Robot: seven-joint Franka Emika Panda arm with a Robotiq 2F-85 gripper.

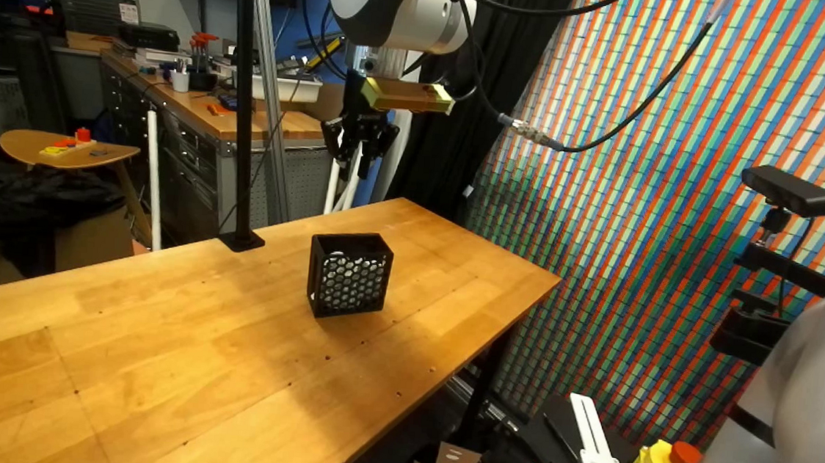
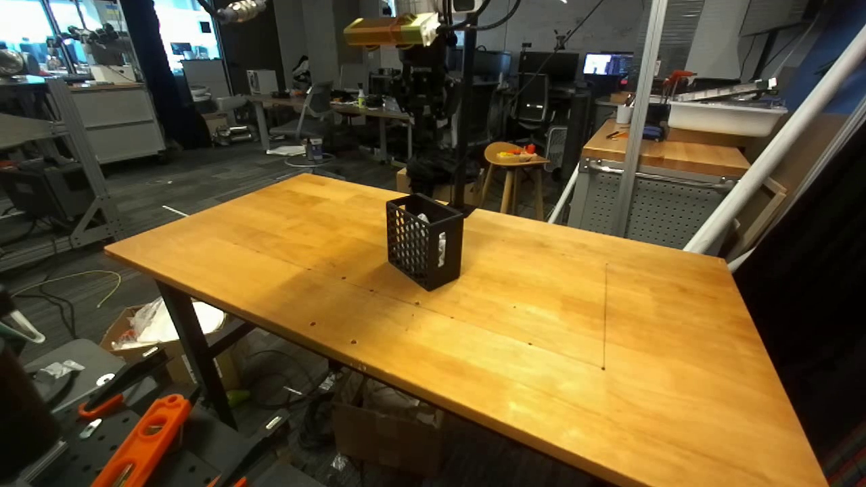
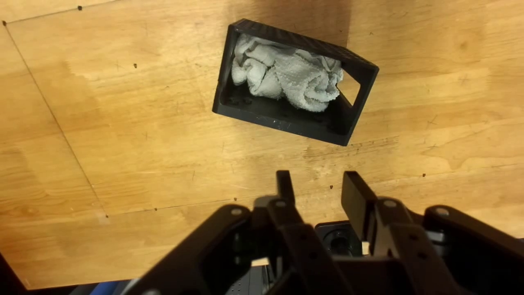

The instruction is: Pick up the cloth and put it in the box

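The black box point(image 3: 282, 125) stands upright on the wooden table, and both exterior views show its mesh side, point(image 1: 360, 245) in one of them being its dark wall. Inside it lies the white cloth point(image 3: 292, 76), crumpled and wholly within the rim in the wrist view. Bits of cloth point(image 2: 442, 249) also show through the side opening in an exterior view. My gripper point(image 3: 317, 173) is open, nothing between its fingers, with bare table seen through the gap. It hangs well above the tabletop, higher than the box point(image 2: 443, 274), touching neither box nor cloth.
The wooden table point(image 1: 152, 358) carries a black post point(image 1: 241, 240) clamped near its far edge, behind the box. A camera on a bracket point(image 1: 791, 191) stands off to the side. Cables point(image 1: 635, 116) loop from the arm. A workbench point(image 2: 676, 152) lies beyond the table.
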